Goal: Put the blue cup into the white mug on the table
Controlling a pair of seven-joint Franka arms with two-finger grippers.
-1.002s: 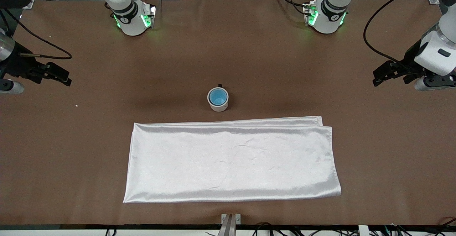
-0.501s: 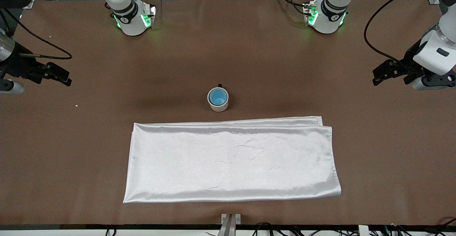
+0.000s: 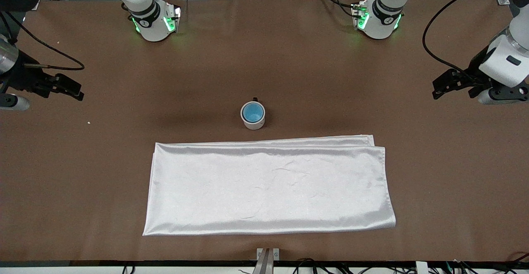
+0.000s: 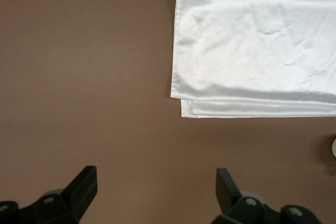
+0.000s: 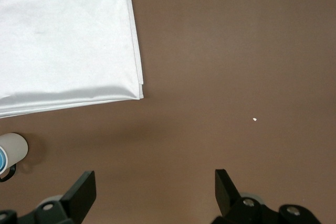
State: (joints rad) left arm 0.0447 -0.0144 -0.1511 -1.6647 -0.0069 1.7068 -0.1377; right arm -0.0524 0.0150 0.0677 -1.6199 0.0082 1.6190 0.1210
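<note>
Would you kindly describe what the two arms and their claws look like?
Both arms are white with black joint bands and green lights glowing at their bases. The left claw and right claw are black, two-fingered, with black cables looping to each wrist.

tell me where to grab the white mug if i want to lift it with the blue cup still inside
Pinch the white mug across its outer wall from above, fingers straddling the sides. It stands upright and the blue cup fills its mouth, so an inside-rim pinch looks blocked. Its black handle points toward the robots' bases, so keep the fingers off that side. Both the left hand and right hand wait open, well away.
</note>
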